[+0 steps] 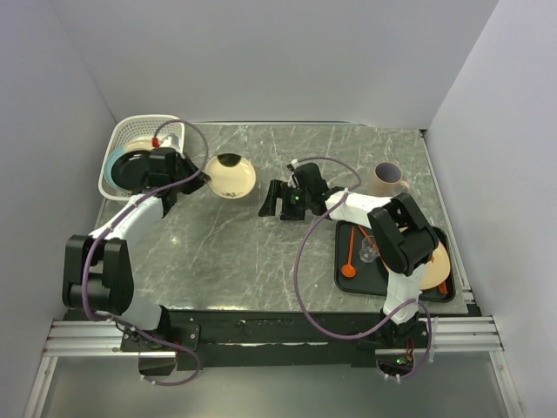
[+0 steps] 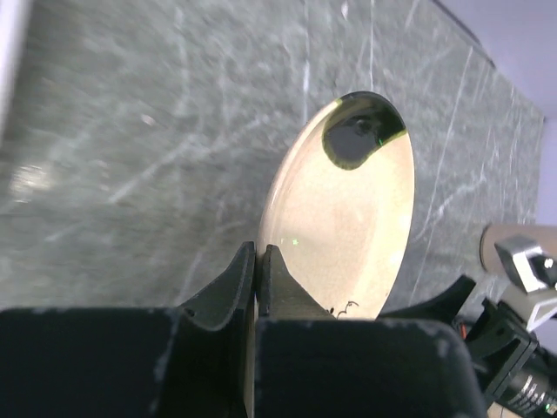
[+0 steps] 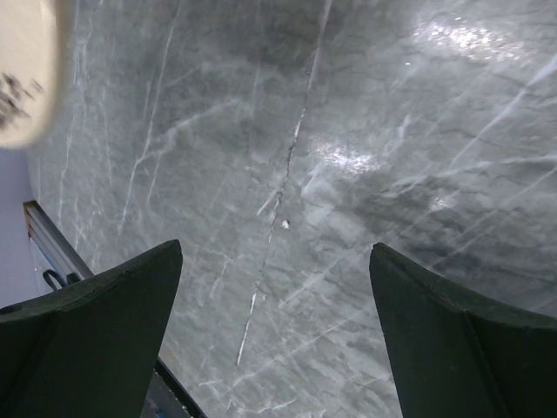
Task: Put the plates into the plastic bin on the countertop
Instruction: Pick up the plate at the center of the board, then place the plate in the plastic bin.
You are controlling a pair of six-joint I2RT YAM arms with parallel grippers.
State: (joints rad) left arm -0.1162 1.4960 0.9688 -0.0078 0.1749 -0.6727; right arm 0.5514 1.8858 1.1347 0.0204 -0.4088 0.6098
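The left claw (image 2: 258, 272) is pinched tight on the near rim of a cream plate (image 2: 348, 235), just right of the bin (image 1: 117, 144). Whether the plate touches the countertop (image 1: 244, 252) is unclear, and a dark patch near its far rim is hard to read. A dark plate (image 1: 129, 170) lies in the bin, with others there mostly hidden by the arm. The right claw (image 3: 274, 261) gapes wide, empty. A tan plate (image 1: 438, 266) on the tray (image 1: 348, 283) is half covered.
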